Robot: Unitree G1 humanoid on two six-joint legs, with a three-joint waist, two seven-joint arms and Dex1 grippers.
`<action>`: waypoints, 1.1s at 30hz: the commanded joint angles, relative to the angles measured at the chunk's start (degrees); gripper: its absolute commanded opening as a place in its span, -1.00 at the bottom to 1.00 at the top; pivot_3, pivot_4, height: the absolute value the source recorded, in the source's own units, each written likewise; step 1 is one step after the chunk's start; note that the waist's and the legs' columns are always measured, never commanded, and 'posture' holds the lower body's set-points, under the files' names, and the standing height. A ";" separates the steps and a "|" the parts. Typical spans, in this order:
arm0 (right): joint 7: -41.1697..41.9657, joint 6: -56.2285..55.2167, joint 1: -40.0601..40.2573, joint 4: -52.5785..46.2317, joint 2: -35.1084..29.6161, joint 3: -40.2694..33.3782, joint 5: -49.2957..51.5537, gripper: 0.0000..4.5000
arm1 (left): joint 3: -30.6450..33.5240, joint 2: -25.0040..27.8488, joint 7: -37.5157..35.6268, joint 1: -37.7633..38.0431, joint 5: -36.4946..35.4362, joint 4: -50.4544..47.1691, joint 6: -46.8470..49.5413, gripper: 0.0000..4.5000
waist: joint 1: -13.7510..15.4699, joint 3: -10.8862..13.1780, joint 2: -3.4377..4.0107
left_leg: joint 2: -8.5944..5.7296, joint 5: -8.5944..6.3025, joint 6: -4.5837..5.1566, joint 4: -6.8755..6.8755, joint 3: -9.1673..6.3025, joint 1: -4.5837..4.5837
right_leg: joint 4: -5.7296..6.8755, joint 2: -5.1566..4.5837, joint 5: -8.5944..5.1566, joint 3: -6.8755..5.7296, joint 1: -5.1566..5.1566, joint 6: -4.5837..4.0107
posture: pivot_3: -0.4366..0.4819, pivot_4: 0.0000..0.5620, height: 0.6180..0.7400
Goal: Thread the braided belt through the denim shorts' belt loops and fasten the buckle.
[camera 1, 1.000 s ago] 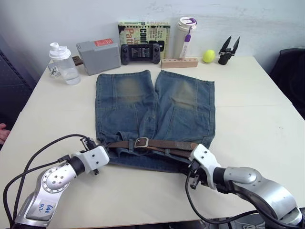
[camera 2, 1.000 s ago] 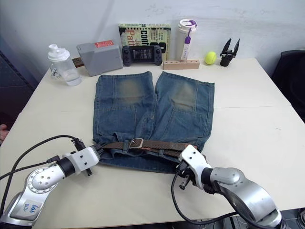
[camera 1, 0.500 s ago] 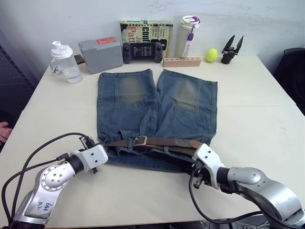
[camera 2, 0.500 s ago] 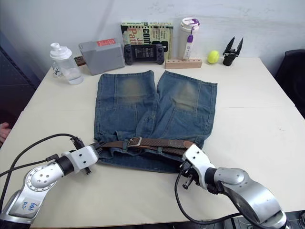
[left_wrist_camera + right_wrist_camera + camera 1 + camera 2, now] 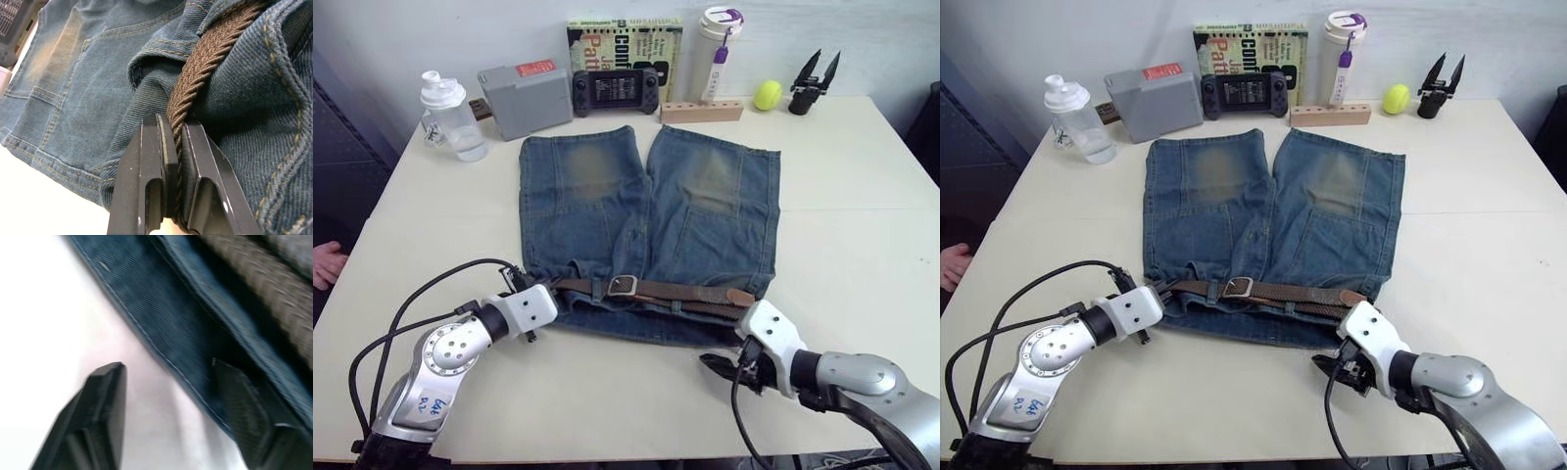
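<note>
You are holding the dark brown braided belt (image 5: 195,68) with your left gripper (image 5: 175,161): its two black fingers are closing tight on the strap at the left end of the waistband of the faded blue denim shorts (image 5: 646,211). The shorts are lying flat in the middle of the pale table (image 5: 862,225), legs pointing far, waistband near. The belt is running left to right along that waistband, under several denim belt loops (image 5: 598,290), and the small silver rectangular buckle (image 5: 624,286) is sitting left of centre, with the tan strap tip lying at the right end.

Your right gripper (image 5: 171,401) is hovering partly open and holding nothing, just near of the right end of the waistband, one finger over bare table and one over the denim hem.

Watch two risks. Pulling left could be dragging the whole shorts, bunching the waistband. The right fingers, closing where they are, would be pinching denim instead of strap.
</note>
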 commanded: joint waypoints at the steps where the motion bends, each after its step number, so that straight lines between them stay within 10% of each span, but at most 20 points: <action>1: 1.26 -3.41 0.22 -2.93 1.51 -4.27 3.20 0.34 | -0.56 -0.08 -0.47 -0.37 0.29 0.03 -0.12 -1.00 | -0.01 0.19 -0.05 | -0.02 0.02 0.04 0.00 0.03 0.00 | -0.03 -0.03 0.04 0.05 0.00 0.07 | -0.05 -0.47 0.76; 14: 1.40 -2.65 -3.19 -3.51 2.22 -6.62 12.16 0.34 | -1.24 -0.36 -0.70 -1.16 0.21 0.35 -0.45 -1.00 | 0.09 0.55 -0.08 | -0.28 0.12 0.21 0.02 0.04 -0.01 | 0.06 -0.21 0.20 0.24 0.00 0.35 | -0.05 -0.47 0.76; 30: -2.47 -13.96 -1.87 7.36 -1.79 5.00 -11.20 0.34 | -1.14 -0.80 -0.58 -1.01 0.30 -0.14 -0.33 -1.00 | 0.41 0.58 -0.12 | -0.35 0.16 0.25 0.30 0.18 -0.01 | 0.19 -0.16 0.27 0.34 0.03 0.47 | -0.05 -0.47 0.76; 33: -2.55 -16.25 -2.07 9.11 -2.32 6.54 -14.38 -0.03 | -0.97 -0.79 -0.59 -0.81 0.24 -0.38 -0.16 -1.00 | 0.40 0.58 -0.12 | -0.33 0.16 0.25 0.43 0.16 -0.01 | 0.21 -0.17 0.27 0.36 0.04 0.47 | -0.05 -0.47 0.76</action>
